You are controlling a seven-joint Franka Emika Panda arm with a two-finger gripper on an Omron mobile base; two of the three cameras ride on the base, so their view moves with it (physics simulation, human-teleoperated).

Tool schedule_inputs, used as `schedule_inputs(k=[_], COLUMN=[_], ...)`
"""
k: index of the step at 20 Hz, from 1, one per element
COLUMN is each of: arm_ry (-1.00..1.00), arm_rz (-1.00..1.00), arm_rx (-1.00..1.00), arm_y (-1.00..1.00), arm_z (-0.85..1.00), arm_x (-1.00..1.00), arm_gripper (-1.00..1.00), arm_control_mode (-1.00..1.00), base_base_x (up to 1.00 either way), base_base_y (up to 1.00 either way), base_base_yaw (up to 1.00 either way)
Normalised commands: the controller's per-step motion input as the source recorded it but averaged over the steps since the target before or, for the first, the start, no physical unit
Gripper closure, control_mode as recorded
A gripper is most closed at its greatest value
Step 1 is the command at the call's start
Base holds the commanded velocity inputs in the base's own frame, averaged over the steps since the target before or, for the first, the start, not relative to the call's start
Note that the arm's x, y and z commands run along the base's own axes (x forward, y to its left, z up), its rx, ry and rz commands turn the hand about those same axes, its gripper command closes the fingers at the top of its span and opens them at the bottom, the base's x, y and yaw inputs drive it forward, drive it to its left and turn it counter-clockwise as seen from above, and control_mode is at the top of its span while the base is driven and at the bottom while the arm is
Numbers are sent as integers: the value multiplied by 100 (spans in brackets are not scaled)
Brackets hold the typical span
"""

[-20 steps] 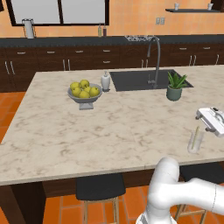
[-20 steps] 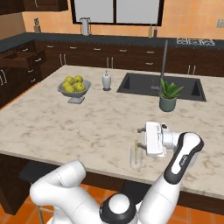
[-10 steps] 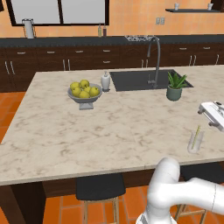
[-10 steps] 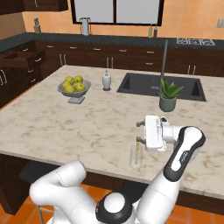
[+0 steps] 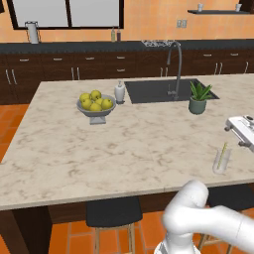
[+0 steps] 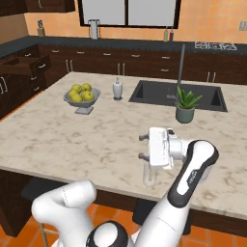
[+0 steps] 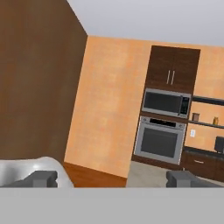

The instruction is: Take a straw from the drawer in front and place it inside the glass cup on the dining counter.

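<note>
Claw (image 6: pixel 141 146) agape, empty, above glass cup (image 5: pixel 221 160) holding straw (image 5: pixel 222 152); plant pot (image 5: pixel 197 104) beyond, apart.

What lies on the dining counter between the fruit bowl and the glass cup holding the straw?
Nothing: in the left base view, only bare marbled top runs from the fruit bowl to the glass cup with the straw.

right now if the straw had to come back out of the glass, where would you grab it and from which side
Probably by the top end of the straw, which sticks up past the rim of the glass. It stands nearly upright, leaning on the rim, so come straight down from above with the open pincer closing across the thin stem. From the side, the glass wall would block the fingers.
</note>
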Motion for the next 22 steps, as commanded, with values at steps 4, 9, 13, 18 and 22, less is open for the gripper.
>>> schedule_inputs(k=[4, 9, 13, 18, 22], arm_ry=[1, 5, 5, 8, 10], arm_rz=[0, 0, -1, 0, 0], arm_rx=[0, 0, 0, -1, 0], arm_y=[35, 33, 29, 28, 26], arm_z=[4, 0, 0, -2, -11], arm_x=[-18, 0, 0, 0, 0], arm_gripper=[-100, -100, -100, -100, -100], arm_control_mode=[-100, -100, -100, -100, -100], base_base_x=[0, 0, 0, 0, 0], base_base_y=[0, 0, 0, 0, 0], base_base_yaw=[0, 0, 0, 0, 0])
